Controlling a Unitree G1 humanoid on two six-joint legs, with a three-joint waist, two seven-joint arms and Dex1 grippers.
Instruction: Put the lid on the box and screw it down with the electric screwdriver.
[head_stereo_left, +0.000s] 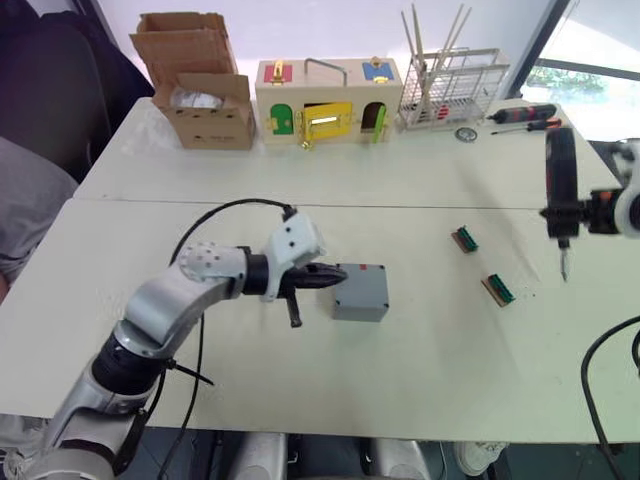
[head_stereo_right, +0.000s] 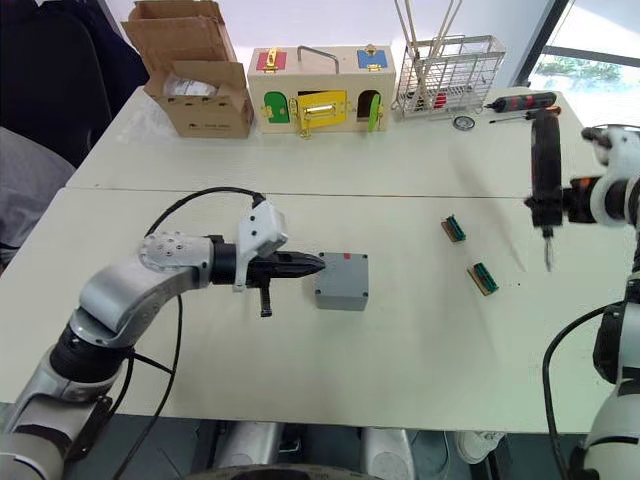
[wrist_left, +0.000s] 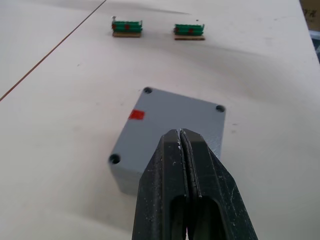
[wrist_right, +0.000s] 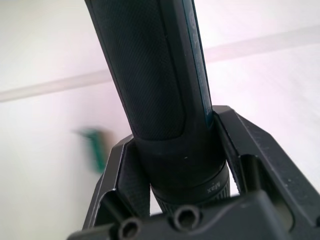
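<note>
Square grey plastic lid (wrist_left: 172, 117) seated on box (head_stereo_left: 360, 300), smooth, screw holes at corners. Left gripper (wrist_left: 181, 137) fingers clenched together above it. Right gripper (wrist_right: 175, 150) fingers clamp the textured black cylindrical electric screwdriver (head_stereo_left: 560, 185), bit down.

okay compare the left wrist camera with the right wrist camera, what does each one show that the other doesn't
Left wrist view: the left gripper, fingers shut, at the grey box, whose lid is on, with a red mark and empty corner screw holes; beyond lie two green connector blocks.

Right wrist view: the right gripper clamped around the black electric screwdriver.

Both share the white table, its seam line, and probably a green block, blurred in the right wrist view.
</note>
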